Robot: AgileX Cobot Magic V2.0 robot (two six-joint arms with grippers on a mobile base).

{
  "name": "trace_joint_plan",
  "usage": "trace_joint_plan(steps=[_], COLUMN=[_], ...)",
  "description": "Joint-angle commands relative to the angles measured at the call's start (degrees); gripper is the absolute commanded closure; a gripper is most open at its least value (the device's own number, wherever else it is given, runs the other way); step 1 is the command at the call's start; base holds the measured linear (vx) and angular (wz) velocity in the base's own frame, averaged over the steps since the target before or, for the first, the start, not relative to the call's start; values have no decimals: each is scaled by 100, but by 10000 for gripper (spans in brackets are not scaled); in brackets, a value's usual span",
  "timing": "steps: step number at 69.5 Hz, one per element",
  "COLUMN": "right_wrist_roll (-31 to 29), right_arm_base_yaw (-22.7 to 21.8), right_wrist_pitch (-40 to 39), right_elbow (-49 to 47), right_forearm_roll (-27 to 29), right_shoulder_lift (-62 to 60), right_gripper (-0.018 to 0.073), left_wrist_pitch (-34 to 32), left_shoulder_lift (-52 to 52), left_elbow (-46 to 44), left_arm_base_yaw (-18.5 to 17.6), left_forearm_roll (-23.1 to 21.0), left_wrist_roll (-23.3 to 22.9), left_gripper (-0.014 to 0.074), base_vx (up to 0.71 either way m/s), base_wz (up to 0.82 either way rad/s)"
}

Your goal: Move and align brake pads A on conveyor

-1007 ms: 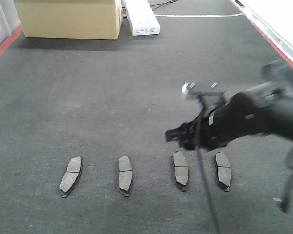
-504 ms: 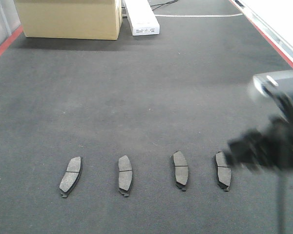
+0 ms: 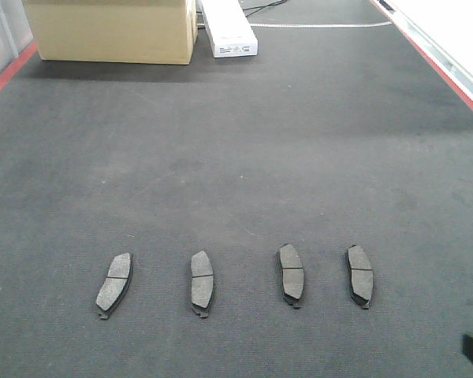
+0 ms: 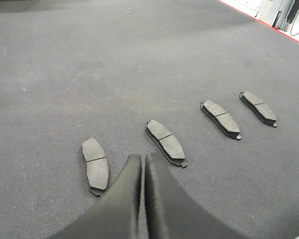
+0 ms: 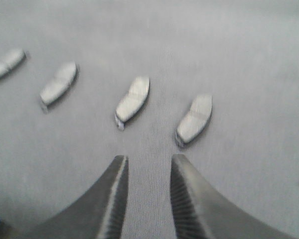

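Note:
Several brake pads A lie side by side in a row on the charcoal conveyor (image 3: 236,142), each lengthwise toward the far end: the leftmost (image 3: 114,283), two middle ones (image 3: 202,282) (image 3: 292,273), and the rightmost (image 3: 360,274). My left gripper (image 4: 142,157) is shut with nothing in it, hovering high to the left of the leftmost pad (image 4: 95,164). In the blurred right wrist view, my right gripper (image 5: 148,158) is open and empty. It is short of the gap between the rightmost pad (image 5: 194,119) and the one beside it (image 5: 133,99).
A cardboard box (image 3: 110,30) and a long white box (image 3: 229,27) stand at the belt's far end. Red edge strips run along the left side (image 3: 8,71) and the right side (image 3: 441,67).
My right arm, which was over the two right-hand pads, has drawn back to the lower right until only its fingertips show in the front view. The pads have not moved.

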Motion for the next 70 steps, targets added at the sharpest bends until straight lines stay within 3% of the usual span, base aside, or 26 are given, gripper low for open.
trace_joint_plan(steps=[1,9,70], right_wrist_roll=[-75,-75,-75], right_arm_base_yaw=[-11,-11,-11], right_wrist_pitch=[-513,-524,-530], right_elbow=[-97,-97,-97], right_forearm_roll=[-91,-91,-40], right_shoulder_lift=[-208,-253,-248], right_gripper=[447,575,567], left_wrist_pitch=[-385,-385,-390], left_shoulder_lift=[43,43,43], left_elbow=[-165,-165,-165], left_arm_base_yaw=[-34,-34,-34], left_forearm_roll=[27,27,27], left_wrist_roll=[-26,-26,-26], left_gripper=[603,603,603], base_vx=[0,0,0], base_wz=[0,0,0])
